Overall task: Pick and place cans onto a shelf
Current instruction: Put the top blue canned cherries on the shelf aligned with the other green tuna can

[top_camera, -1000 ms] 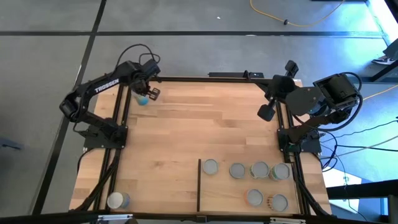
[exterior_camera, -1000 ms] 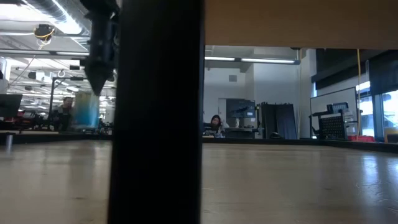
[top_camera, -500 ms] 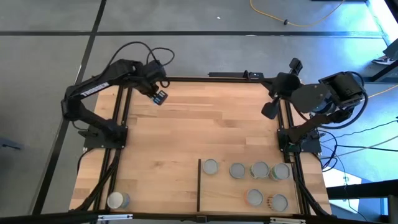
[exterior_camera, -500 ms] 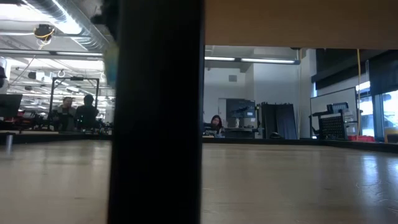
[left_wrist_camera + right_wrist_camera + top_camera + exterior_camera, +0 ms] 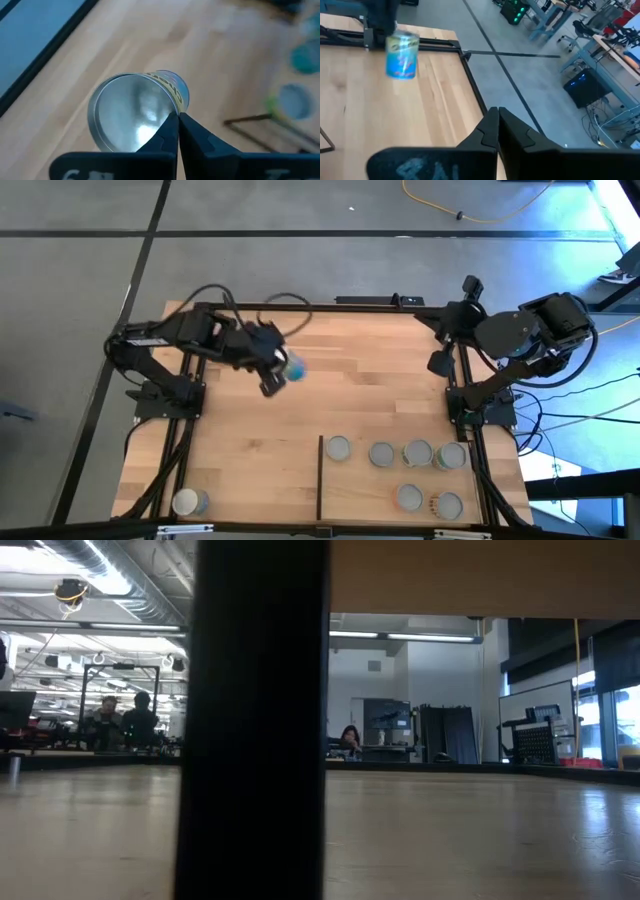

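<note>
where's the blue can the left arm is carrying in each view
high view: the blue can sits at the tip of the left gripper, above the tabletop's upper middle.
low view: not in it.
left wrist view: its silver end fills the centre.
right wrist view: the can hangs at upper left, over the planks.
shared landmark: the striped plank tabletop, seen in every view.

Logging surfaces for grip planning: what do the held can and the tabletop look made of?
The blue can in the left gripper: likely metal, its bare end silvery and mirror-like, with a printed label. The tabletop: pale wooden planks, visible grain, smooth finish.
</note>
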Action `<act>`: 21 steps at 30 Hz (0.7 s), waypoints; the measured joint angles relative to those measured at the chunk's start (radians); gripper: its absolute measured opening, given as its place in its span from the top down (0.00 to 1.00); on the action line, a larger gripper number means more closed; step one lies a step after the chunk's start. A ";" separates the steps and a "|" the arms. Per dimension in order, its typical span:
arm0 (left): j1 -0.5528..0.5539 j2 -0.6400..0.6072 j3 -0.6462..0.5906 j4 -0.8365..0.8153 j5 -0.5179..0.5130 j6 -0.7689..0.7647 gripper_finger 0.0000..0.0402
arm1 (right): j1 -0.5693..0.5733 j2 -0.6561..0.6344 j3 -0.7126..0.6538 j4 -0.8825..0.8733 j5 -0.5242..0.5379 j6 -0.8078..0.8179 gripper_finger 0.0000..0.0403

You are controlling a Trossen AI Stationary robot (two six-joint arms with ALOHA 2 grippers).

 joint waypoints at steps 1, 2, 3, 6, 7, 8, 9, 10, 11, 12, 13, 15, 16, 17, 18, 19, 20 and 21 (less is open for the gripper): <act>-0.022 0.016 0.015 0.033 -0.001 0.013 1.00 | 0.000 0.000 0.000 0.000 0.000 0.006 0.98; -0.043 0.031 0.031 0.059 -0.001 0.032 1.00 | 0.000 0.000 0.000 0.000 -0.001 0.017 0.98; -0.065 0.045 0.047 0.081 0.003 0.054 1.00 | 0.000 0.000 0.000 0.000 -0.001 0.023 0.98; -0.125 0.085 0.103 0.140 0.017 0.106 1.00 | 0.000 0.000 0.000 0.000 0.000 0.052 0.98; -0.145 0.100 0.123 0.144 0.018 0.111 1.00 | 0.000 0.000 0.000 0.000 0.000 0.066 0.98; -0.164 0.114 0.141 0.149 0.019 0.114 1.00 | 0.000 0.000 0.000 0.000 0.000 0.076 0.98; -0.185 0.129 0.160 0.154 0.019 0.117 1.00 | 0.000 0.000 0.000 0.000 0.000 0.081 0.98; -0.206 0.143 0.178 0.160 0.019 0.123 1.00 | 0.000 0.000 0.000 0.000 0.000 0.094 0.98; -0.227 0.155 0.192 0.171 0.018 0.134 1.00 | 0.000 0.000 0.000 0.000 -0.003 0.102 0.98; -0.246 0.165 0.204 0.191 0.019 0.155 1.00 | 0.000 0.000 0.000 0.000 -0.023 0.100 0.98; -0.267 0.176 0.215 0.209 0.024 0.178 1.00 | 0.000 0.000 0.000 0.000 -0.061 0.093 0.98; -0.298 0.199 0.232 0.240 0.043 0.214 1.00 | 0.000 0.000 0.000 0.000 -0.148 0.079 0.98; -0.311 0.211 0.241 0.254 0.054 0.229 1.00 | 0.000 0.000 0.000 0.000 -0.185 0.078 0.98; -0.322 0.223 0.247 0.267 0.063 0.238 1.00 | 0.001 0.000 0.000 0.000 -0.218 0.077 0.98; -0.332 0.233 0.251 0.276 0.072 0.245 1.00 | 0.001 0.000 0.000 0.000 -0.251 0.077 0.98; -0.341 0.245 0.253 0.286 0.080 0.254 1.00 | 0.001 0.000 0.000 0.000 -0.276 0.077 0.98; -0.349 0.256 0.254 0.297 0.090 0.265 1.00 | 0.001 0.000 0.000 0.000 -0.297 0.076 0.98; -0.357 0.270 0.254 0.304 0.097 0.276 1.00 | 0.002 0.001 0.000 0.000 -0.313 0.072 0.98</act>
